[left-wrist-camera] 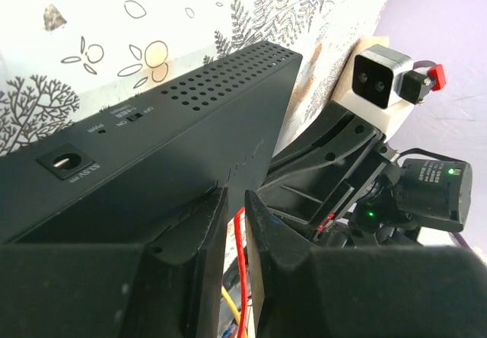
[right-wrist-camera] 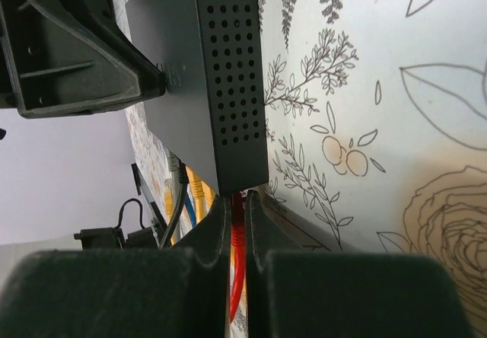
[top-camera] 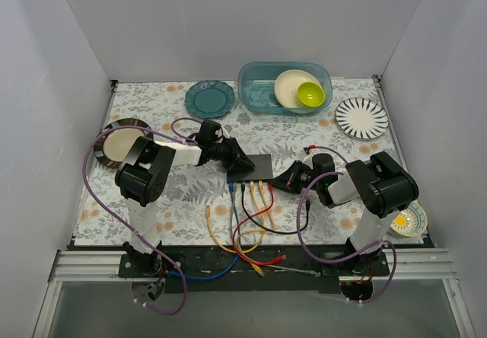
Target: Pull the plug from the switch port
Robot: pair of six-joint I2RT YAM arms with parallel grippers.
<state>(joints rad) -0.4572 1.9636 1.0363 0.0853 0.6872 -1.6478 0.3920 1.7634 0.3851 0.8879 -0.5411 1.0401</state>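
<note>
Right gripper (right-wrist-camera: 237, 224) was clamped on the red plug (right-wrist-camera: 237, 240), seated in the switch (right-wrist-camera: 228, 79) port just ahead of its tips; left gripper (left-wrist-camera: 235, 235) pressed on the switch's flat top, nearly shut, bracing it; grasp made, pull not yet done.

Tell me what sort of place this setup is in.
Likely a robot test cell, not a home: plain white walls box in a table with a floral cloth, two bolted arms flank a black network switch, and dishes sit along the back like props.
</note>
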